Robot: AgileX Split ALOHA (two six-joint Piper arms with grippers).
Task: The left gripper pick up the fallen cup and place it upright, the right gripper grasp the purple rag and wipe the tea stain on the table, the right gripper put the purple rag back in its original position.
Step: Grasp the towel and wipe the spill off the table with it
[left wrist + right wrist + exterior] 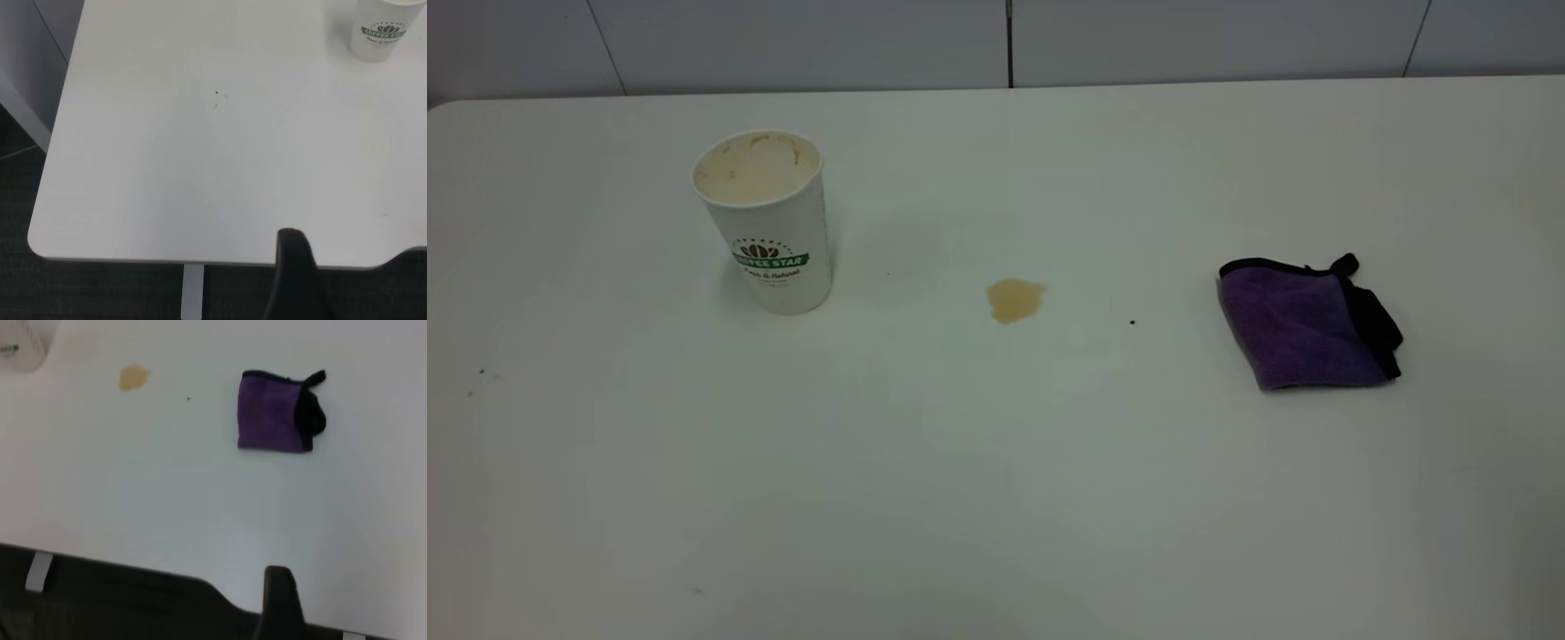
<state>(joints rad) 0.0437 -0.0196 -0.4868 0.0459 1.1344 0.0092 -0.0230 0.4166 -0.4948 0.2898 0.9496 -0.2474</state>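
The white paper cup [765, 222] with the green COFFEE STAR band stands upright at the table's left, mouth up, tan-stained inside. Its base also shows in the left wrist view [381, 30]. The light-brown tea stain [1016, 300] lies mid-table and shows in the right wrist view [133, 378]. The purple rag [1303, 327] lies folded at the right, black edging toward the right [277, 413]. Neither gripper is in the exterior view. The left gripper [293, 273] hangs over the table's near edge, far from the cup. The right gripper [280, 600] hangs over the near edge, well short of the rag.
A tiny black speck [1132, 322] sits between stain and rag. More small specks lie at the left [482, 372]. The white table [996, 498] has a rounded corner and a leg [192, 293] near the left gripper. Grey wall panels stand behind.
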